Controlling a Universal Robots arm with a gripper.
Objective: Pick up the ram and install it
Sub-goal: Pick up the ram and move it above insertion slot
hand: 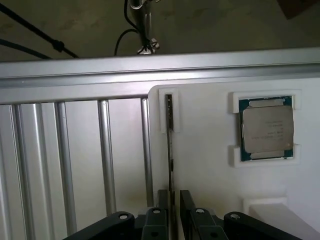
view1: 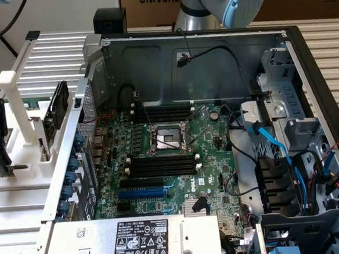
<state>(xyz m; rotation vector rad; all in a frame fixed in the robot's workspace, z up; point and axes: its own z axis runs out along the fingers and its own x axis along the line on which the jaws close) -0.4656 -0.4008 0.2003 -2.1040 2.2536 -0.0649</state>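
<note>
While the ram (hand: 169, 145) stood on edge in its narrow slot in the white holder (hand: 210, 175), the gripper (hand: 171, 202) was seen astride its near end, one finger on each side. The fingers were parted only narrowly, with the stick between them; whether the pads already pressed on it could not be told. The pick-up step was judged to be in hand, with nothing yet lifted. A firm squeeze on the thin board and a straight pull out of the slot were judged to be called for.

On the same holder, at about two o'clock from the gripper, a processor chip (hand: 266, 128) was seated in its own recess.

In the exterior view, the open computer case (view1: 191, 64) was seen with the motherboard (view1: 173, 156) in it, and the black slots (view1: 161, 164) were empty.
</note>
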